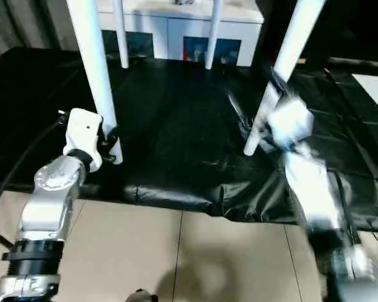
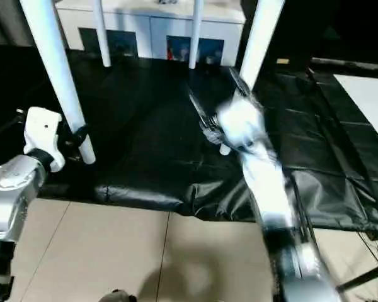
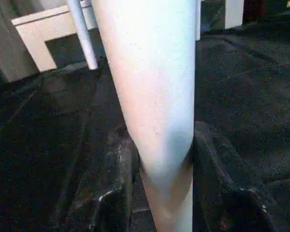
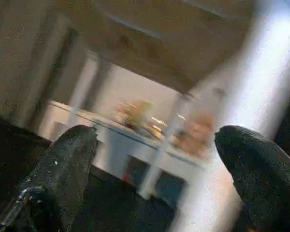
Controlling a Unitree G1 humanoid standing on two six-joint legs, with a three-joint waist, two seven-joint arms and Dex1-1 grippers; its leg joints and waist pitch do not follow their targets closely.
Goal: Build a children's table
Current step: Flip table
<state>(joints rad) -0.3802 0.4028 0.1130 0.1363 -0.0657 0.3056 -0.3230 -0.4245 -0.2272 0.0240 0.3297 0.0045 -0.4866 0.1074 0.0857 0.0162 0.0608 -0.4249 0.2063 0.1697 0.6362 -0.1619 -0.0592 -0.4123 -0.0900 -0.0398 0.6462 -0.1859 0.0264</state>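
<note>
- We see four long white legs standing up on a black sheet that is shiny and crinkled. Their tops meet the brown underside of the tabletop.
- The near left leg is a smooth round tube that gets thinner toward the bottom. The left tool holds it low down, with a black finger pressed on each side.
- The near right leg leans a little, and its foot sits on the sheet.
- The right tool is wide apart. Its two black fingers look rough and rounded, with nothing between them. The near right leg is just beside one finger.
- The right arm is silver and very blurry, so we cannot make out its shape well.
- The two far legs are thin. Behind them stands a white cabinet with dark doors.
- The floor in front is pale tile.
</note>
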